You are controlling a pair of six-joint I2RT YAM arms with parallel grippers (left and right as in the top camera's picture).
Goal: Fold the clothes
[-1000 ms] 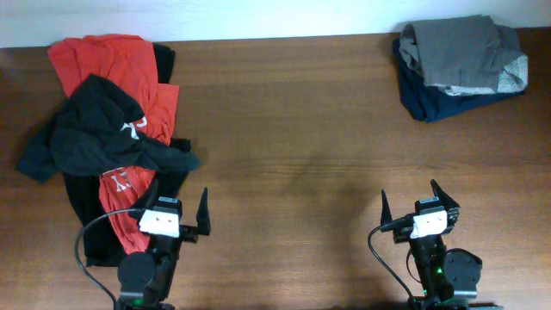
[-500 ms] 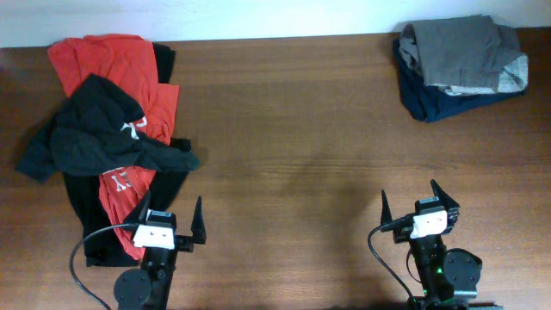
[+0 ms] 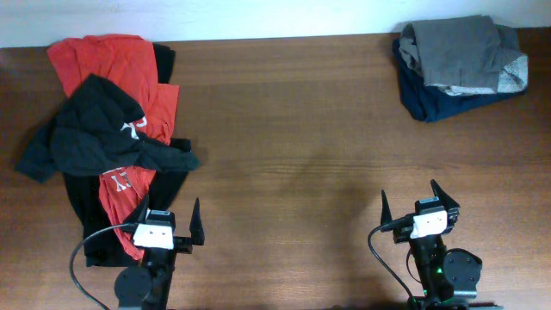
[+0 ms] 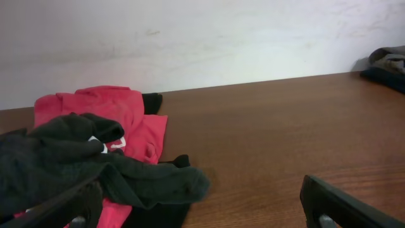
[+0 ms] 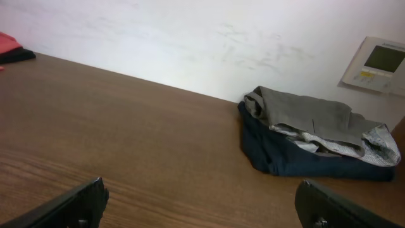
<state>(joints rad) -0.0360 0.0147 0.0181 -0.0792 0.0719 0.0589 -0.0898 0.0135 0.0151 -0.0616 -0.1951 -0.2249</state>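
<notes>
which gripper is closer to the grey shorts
Right. The right gripper is on the same side as the grey shorts; the left gripper is far across, beside the shirt pile.

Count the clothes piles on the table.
2. A heap of red and black shirts on the left side; grey shorts lying on a navy garment at the far right corner. More pieces may be hidden inside either pile.
</notes>
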